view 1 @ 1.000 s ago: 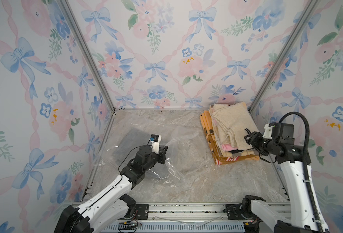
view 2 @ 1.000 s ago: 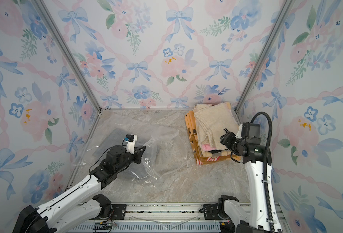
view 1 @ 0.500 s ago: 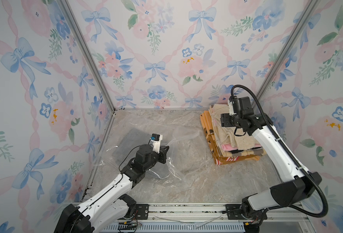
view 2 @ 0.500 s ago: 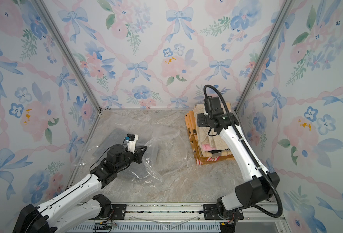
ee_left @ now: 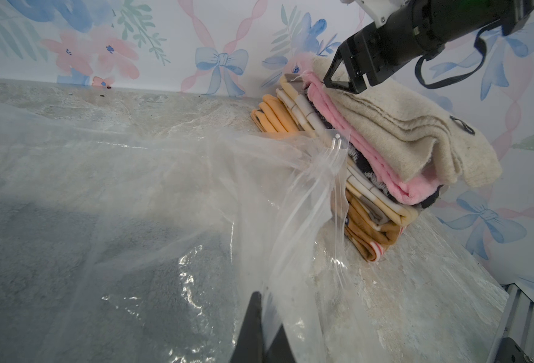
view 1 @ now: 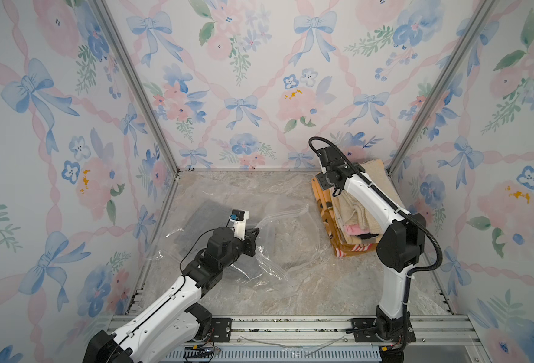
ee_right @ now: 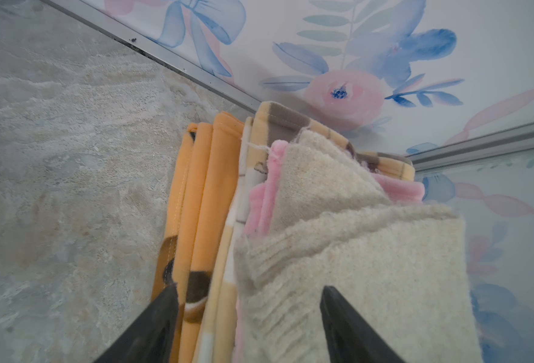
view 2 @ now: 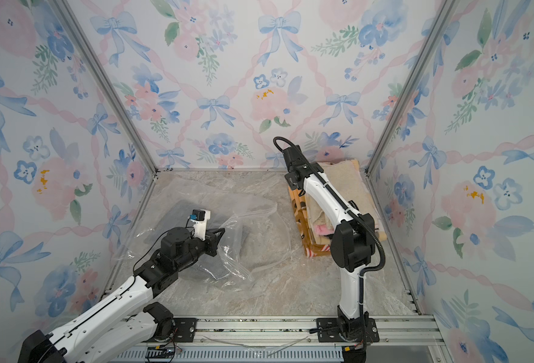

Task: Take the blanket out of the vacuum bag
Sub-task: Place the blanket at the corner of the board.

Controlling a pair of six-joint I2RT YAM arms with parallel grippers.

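I see left pincer [ee_left: 262, 314] pressed together, pinching vacuum bag [view 1: 291, 226] film; grey blanket [ee_left: 71, 267] inside bag, beneath it. Right pincer [ee_right: 249, 286] spread, blanket stack [ee_right: 353, 251] directly below.

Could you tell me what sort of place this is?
Probably a robot test booth, not a real room: floral wallpaper panels in a metal frame, a left arm and right arm bolted to a rail, with a stack of blankets and a vacuum bag.
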